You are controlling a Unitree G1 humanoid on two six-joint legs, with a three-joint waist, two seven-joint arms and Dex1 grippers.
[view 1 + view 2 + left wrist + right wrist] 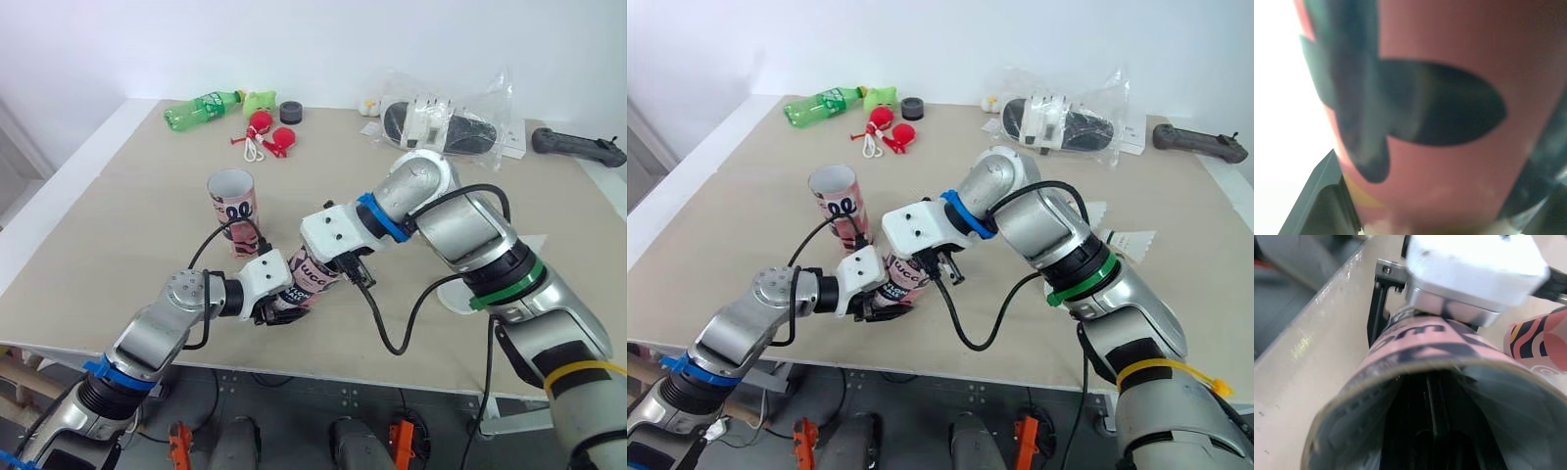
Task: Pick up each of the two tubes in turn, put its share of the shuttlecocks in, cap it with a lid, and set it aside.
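**Tube gripped low, right claw at its mouth**

Near edge of the bench (127,215), centre: the left claw (277,305) is clamped tight on the bottom end of the held tube (312,277), pink with black lettering, tilted so its open end points up and to the right. The right claw (345,266) sits right at that open end, looking straight down the dark bore from its wrist view. It is shut.

Count them up. Two tubes: the one in hand, and a second tube (232,211) standing upright, mouth open, just beyond and to the left. Two white shuttlecocks (1132,240) peek out on the right behind the right arm, partly hidden.

Along the far side: one green bottle (201,108), two red pieces (282,138), one black ring (291,111), one plastic bag (441,122), one black handle (578,147).
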